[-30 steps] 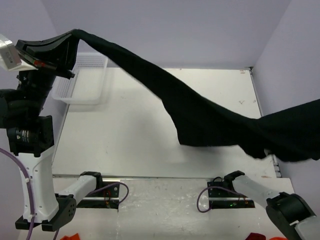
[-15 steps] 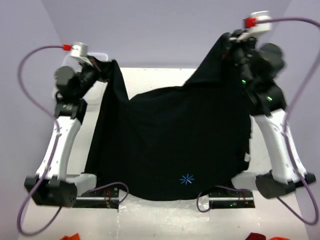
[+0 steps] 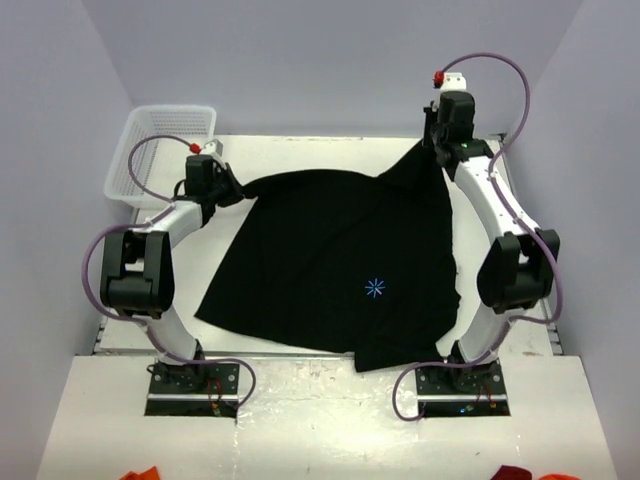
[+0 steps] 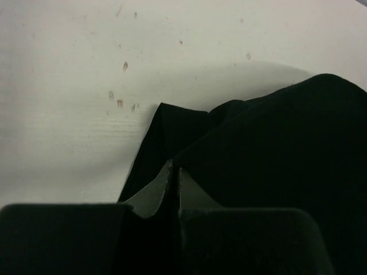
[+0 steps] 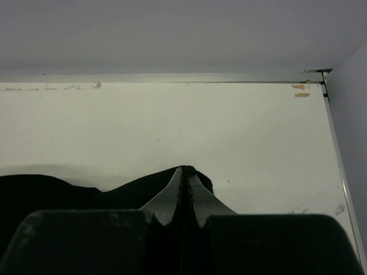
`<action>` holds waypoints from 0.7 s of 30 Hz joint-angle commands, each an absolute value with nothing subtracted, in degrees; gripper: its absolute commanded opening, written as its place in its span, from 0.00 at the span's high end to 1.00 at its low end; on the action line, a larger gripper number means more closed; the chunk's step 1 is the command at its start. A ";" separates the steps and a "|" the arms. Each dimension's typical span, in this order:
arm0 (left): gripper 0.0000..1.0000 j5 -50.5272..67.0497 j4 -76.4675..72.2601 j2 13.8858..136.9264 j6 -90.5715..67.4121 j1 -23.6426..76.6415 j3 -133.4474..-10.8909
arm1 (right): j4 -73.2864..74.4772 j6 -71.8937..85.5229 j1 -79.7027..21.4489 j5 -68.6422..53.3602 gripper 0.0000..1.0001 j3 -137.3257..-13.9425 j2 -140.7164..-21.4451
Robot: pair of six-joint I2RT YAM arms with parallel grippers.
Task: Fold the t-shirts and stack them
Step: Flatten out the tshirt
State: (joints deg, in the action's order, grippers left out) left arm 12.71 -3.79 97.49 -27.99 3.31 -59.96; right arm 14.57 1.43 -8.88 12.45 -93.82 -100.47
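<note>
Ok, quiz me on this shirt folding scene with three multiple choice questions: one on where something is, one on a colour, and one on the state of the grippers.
1. Where does the white basket stand?
A) at the far left corner of the table
B) at the near right corner
C) on top of the t-shirt

2. What colour is the t-shirt?
A) white
B) black
C) red

3. How are the left gripper and the right gripper?
A) both open, clear of the cloth
B) both shut on the t-shirt's far corners
C) only the left one holds cloth

Answers:
1 A: the top view shows it at the far left corner, beyond the left arm.
2 B: the cloth spread on the table is black.
3 B: each wrist view shows fingers pressed together with black cloth pinched between them.
</note>
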 commanded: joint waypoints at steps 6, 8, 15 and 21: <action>1.00 4.58 -6.50 104.85 -25.84 3.87 -70.75 | 12.13 0.44 -6.86 14.41 1.00 -107.04 -112.32; 1.00 3.35 -6.51 105.29 -24.62 3.87 -71.89 | 12.13 0.44 -6.86 15.20 1.00 -108.62 -114.16; 1.00 -4.91 -6.33 98.99 -20.48 3.78 -71.19 | 11.78 0.44 -5.80 17.05 1.00 -111.62 -114.87; 1.00 -11.41 -3.62 94.05 -16.79 3.78 -72.15 | 11.60 1.23 -4.92 16.61 1.00 -111.01 -113.47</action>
